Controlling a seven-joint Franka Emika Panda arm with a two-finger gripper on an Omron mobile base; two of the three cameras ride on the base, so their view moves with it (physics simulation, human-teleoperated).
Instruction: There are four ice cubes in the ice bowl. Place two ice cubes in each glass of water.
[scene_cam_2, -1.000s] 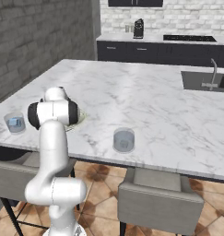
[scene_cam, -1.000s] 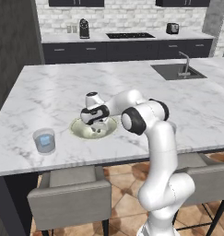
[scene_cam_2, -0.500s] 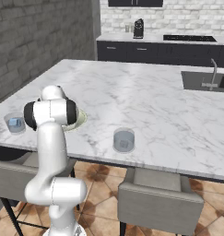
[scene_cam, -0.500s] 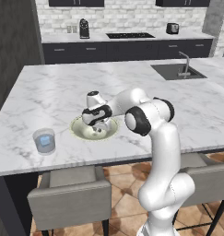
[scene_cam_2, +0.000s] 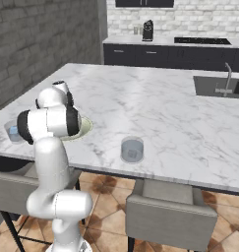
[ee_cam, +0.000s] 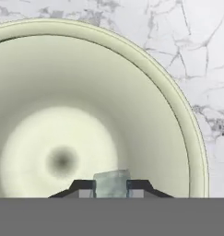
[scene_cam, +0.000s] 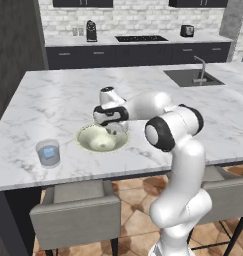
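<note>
Over the ice bowl (scene_cam: 102, 138), near the marble surface's (scene_cam: 58, 100) front edge — pale yellow-green rim, whitish inside, bare of loose cubes in the hand view. Hand (ee_cam: 111, 187) clamped on one ice cube (ee_cam: 111, 183), pale and translucent, pinched between the two dark fingertips (ee_cam: 84, 186) above the bowl's inner slope. Left tumbler (scene_cam: 48, 153) standing apart from the bowl toward the surface's near-left corner, holding a blue ice cube (scene_cam: 49, 152) — whether one or two inside, impossible to tell. Second tumbler (scene_cam_2: 132, 150) well to the bowl's right, close to the front edge, with something pale inside, too small to count. From the right base view, bowl (scene_cam_2: 83, 127) mostly hidden behind the arm's shoulder, only a sliver of rim showing; left tumbler (scene_cam_2: 13, 132) partly cut by the same joint. From the left base view, hand (scene_cam: 116, 129) low over the bowl's far right rim, fingertips blurred against the wrist.
</note>
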